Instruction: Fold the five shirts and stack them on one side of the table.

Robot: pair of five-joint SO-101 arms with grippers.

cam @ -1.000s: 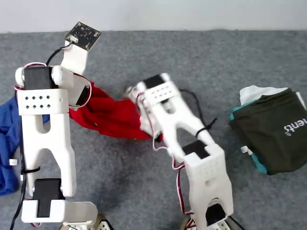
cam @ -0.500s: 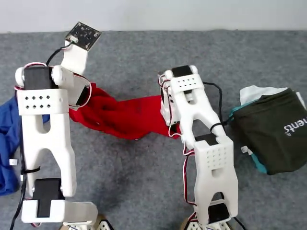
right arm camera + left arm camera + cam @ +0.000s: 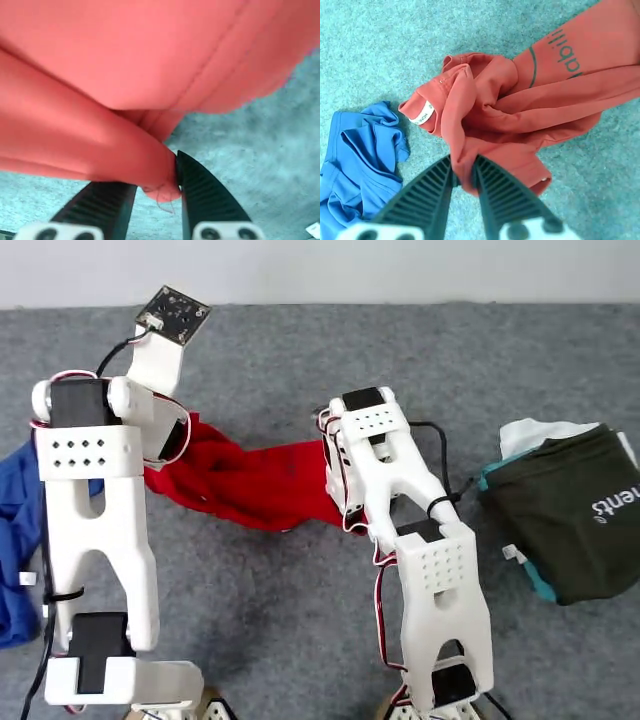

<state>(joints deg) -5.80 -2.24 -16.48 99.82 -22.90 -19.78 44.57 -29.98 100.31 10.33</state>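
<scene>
Gripping a crumpled red cotton shirt [image 3: 250, 485] at both ends, low over the grey felt tabletop [image 3: 250, 620]: left jaws clamped on a bunched fold near the collar, right jaws clamped on the opposite end. Best to draw apart evenly, flattening wrinkles before laying down, well clear of the crumpled blue shirt [image 3: 15, 570] and the folded dark stack [image 3: 560, 510]

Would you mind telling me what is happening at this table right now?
Two robot arms are working on a red shirt together. The left gripper is shut on a fold near the collar, and the right gripper is shut on a fold at the other end, so the shirt runs between them across the grey table. A blue shirt lies crumpled beside the left arm. A pile of folded shirts, dark one on top, sits on the right side.
</scene>
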